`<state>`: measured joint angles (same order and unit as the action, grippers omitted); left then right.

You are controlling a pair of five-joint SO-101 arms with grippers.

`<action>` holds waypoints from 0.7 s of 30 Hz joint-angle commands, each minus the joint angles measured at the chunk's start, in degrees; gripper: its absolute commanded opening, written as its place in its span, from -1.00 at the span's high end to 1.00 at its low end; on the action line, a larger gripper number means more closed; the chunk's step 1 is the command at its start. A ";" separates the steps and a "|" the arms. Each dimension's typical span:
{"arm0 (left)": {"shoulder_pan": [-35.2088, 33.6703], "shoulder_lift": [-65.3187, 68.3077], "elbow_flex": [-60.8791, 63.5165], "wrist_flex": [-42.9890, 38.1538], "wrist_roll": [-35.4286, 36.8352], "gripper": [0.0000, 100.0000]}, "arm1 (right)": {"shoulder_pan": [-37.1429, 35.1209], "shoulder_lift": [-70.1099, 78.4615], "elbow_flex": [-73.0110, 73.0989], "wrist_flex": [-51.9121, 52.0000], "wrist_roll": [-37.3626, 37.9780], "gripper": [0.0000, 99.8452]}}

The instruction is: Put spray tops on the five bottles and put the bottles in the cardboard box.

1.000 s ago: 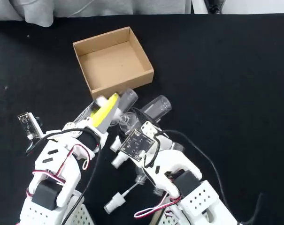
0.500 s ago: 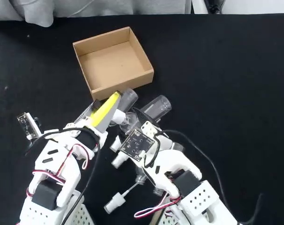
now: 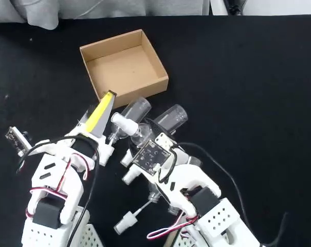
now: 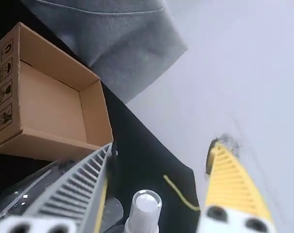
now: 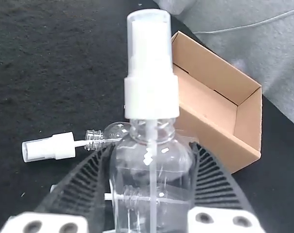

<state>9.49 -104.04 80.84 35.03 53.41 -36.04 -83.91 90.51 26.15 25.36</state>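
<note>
My right gripper [image 5: 151,151] is shut on a clear bottle [image 5: 151,174] that carries a white spray top [image 5: 151,73]. From above, that bottle [image 3: 136,135] sits between the two arms, its spray top [image 3: 121,123] pointing at the left arm. My left gripper [image 4: 161,148] stands open, its yellow finger [image 3: 100,113] and grey finger [image 4: 74,187] spread on either side of the spray top [image 4: 144,208] without touching it. The cardboard box [image 3: 125,68] lies just beyond, with nothing inside. Two more clear bottles [image 3: 138,108] [image 3: 171,116] lie with the tubes of white spray tops in their necks near the box's front wall.
Spray tops with their tubes in the necks of lying bottles lie by the right arm: one [image 3: 126,222] near the front edge, others [image 3: 129,177] [image 3: 125,158] beside the wrist. One top [image 5: 49,147] lies on the black cloth. Grey fabric [image 3: 37,10] borders the back. The right side of the table is open.
My left gripper has let go of the spray top, opened, and swung left and back. The top stays on the bottle. The right arm has not moved.
</note>
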 commanded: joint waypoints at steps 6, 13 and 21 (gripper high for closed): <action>-6.46 -0.70 -3.30 -1.41 4.22 0.42 | 4.66 -1.36 -2.77 -1.76 -8.70 0.70; -7.16 -0.62 -3.12 -1.41 4.22 0.42 | 5.27 -1.36 -3.47 -1.76 -12.92 0.70; -7.34 -0.53 -1.71 -1.49 3.43 0.42 | 5.27 -1.63 -5.23 -1.67 -13.01 0.70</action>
<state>2.64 -104.04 80.84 34.86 57.36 -32.18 -83.91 89.98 26.07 12.88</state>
